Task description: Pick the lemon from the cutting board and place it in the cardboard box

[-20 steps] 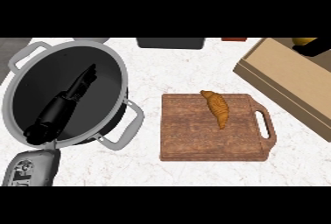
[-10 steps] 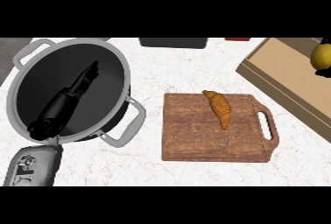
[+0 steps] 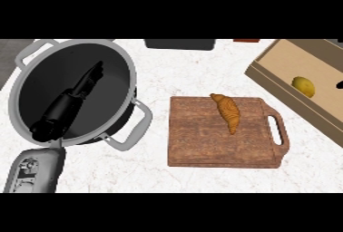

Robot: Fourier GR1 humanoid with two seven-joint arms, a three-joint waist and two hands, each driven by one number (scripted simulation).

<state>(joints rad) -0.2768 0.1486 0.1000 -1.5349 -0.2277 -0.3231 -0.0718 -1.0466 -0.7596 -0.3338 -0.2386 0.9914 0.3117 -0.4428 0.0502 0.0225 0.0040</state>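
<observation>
Lemon [image 3: 303, 86] lying in the cardboard box [image 3: 281, 63] — off the cutting board [image 3: 201, 145].

It looks light, stiff and waxy-smooth, apt to roll, so any hold should wrap its middle. Only a dark tip of the right hand [image 3: 340, 83] shows beside it, state unreadable; the left hand [image 3: 80, 93] hangs over the pot [image 3: 130, 72] with fingers straight, released. A croissant [image 3: 227, 112] lies on the board.

Counter [image 3: 201, 181]: pot [image 3: 74, 90], cutting board [image 3: 221, 136], cardboard box [image 3: 301, 86].

Yellow lemon [image 3: 303, 86]; tan cardboard box [image 3: 285, 63]; brown wood-grain cutting board [image 3: 201, 140]; golden-brown croissant [image 3: 227, 112]; white marbled counter [image 3: 167, 72].
</observation>
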